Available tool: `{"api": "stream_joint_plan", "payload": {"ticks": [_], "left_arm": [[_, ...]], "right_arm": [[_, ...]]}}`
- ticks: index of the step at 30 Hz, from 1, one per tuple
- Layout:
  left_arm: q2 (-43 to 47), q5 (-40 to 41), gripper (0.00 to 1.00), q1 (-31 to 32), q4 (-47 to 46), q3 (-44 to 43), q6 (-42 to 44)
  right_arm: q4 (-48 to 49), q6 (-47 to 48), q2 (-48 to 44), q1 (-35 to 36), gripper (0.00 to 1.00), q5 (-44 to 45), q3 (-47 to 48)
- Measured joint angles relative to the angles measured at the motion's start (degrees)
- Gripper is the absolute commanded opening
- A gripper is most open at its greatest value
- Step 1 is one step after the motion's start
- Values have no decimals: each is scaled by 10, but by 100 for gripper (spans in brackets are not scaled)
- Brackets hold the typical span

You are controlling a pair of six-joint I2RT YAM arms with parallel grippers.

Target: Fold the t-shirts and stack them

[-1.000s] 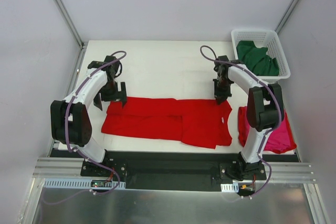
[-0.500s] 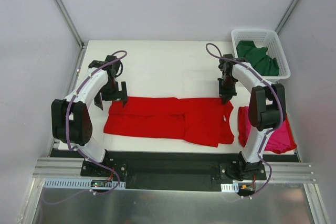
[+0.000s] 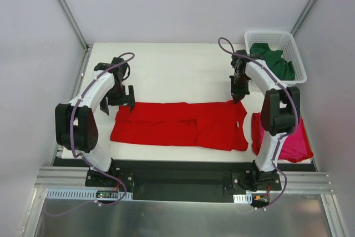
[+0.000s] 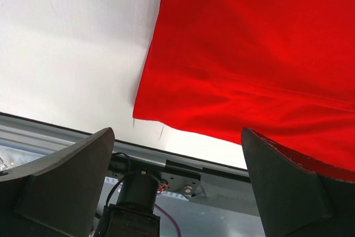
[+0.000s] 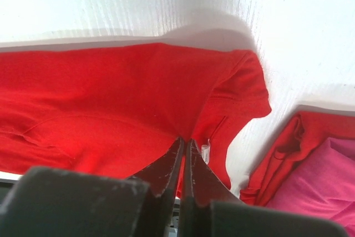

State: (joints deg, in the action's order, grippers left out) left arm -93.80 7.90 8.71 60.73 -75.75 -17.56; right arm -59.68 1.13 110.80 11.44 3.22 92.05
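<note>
The bright red t-shirt lies stretched left to right across the near half of the table. My right gripper is shut on its far edge close to the collar; the right wrist view shows red cloth pinched between the closed fingers of the gripper. My left gripper stands wide open at the shirt's far left corner, with nothing between its fingers; the shirt's hem lies beyond them. The magenta-pink t-shirt lies folded at the near right. The dark green t-shirt is in the basket.
The white lattice basket stands at the far right corner. A strip of red cloth shows under the magenta shirt. A metal rail runs along the table's near edge, and white walls close in the left, far and right sides.
My right gripper has moved away from the bases and slightly right, dragging the red shirt's collar end with it, so the shirt lies flatter and narrower. The left gripper has stayed put, open.
</note>
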Motion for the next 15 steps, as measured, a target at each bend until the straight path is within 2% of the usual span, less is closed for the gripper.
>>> {"api": "stream_joint_plan", "payload": {"ticks": [15], "left_arm": [[-13, 0, 99, 0, 0, -7, 0]], "right_arm": [[-21, 0, 24, 0, 1, -9, 39]]}}
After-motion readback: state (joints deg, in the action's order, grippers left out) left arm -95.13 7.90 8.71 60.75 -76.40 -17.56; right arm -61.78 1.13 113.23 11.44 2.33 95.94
